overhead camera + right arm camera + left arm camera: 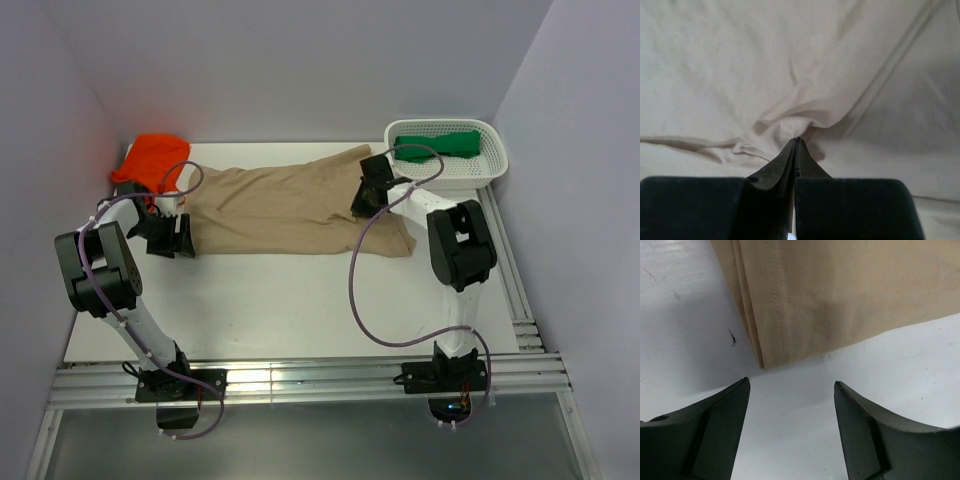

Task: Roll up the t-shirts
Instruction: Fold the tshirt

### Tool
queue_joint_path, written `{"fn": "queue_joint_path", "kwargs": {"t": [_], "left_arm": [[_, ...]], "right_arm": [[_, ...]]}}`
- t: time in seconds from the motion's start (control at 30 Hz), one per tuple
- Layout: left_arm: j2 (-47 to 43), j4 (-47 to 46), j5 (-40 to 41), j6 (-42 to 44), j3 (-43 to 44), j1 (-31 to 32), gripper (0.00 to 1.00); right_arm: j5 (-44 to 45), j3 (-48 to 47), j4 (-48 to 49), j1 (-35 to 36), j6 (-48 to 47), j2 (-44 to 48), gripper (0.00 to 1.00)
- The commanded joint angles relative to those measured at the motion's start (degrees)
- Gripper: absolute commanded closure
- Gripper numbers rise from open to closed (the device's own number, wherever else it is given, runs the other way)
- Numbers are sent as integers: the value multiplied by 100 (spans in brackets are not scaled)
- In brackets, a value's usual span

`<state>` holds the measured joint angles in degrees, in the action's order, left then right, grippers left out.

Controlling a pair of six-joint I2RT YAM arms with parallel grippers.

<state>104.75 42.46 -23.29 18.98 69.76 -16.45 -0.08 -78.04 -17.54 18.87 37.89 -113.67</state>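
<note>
Right now the tan t-shirt [290, 210] lies flat on the surface [290, 320], folded lengthwise into a long strip. It runs from just ahead of the left end effector [791, 385] to under and a bit past the right end effector [797, 141].

Left one: released, jaws wide, just short of the hem corner, which sits straight ahead of its tips w/ bare surface below and beside them. Right one: clenched on a small pucker of tan cloth at its tips, creases fanning out ahead of it.

Orange t-shirt [155, 162] is bunched just beyond the left end effector. Green t-shirt [440, 145] sits in the white basket [497, 165], just beyond the right one.

Handling, prob.: light, soft, floppy cloth, a few layers thick at the hem, so it'll sag and slide rather than hold shape. Best hold looks like the stitched hem edge, all layers together, near each corner, so the roll starts even.

Room: plenty of open surface behind both end effectors, toward the bases. Tighter beyond them, w/ the basket rim close to the right one, the orange heap close to the left, and walls on either side.
</note>
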Motion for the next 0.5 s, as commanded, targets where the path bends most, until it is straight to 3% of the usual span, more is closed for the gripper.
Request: {"fn": "queue_joint_path", "kwargs": {"t": [0.0, 0.17, 0.3, 0.47], "left_arm": [[-25, -106, 61, 62, -41, -16, 27], [-42, -97, 114, 106, -59, -16, 27], [-77, -71, 114, 132, -67, -8, 27], [-51, -45, 97, 141, -59, -8, 27]], "right_arm": [[43, -676, -162, -15, -71, -163, 100], [-88, -1529, -452, -85, -106, -638, 100], [-168, -1934, -479, -138, -168, -955, 93], [-414, -2004, 136, -165, -290, -1096, 88]]}}
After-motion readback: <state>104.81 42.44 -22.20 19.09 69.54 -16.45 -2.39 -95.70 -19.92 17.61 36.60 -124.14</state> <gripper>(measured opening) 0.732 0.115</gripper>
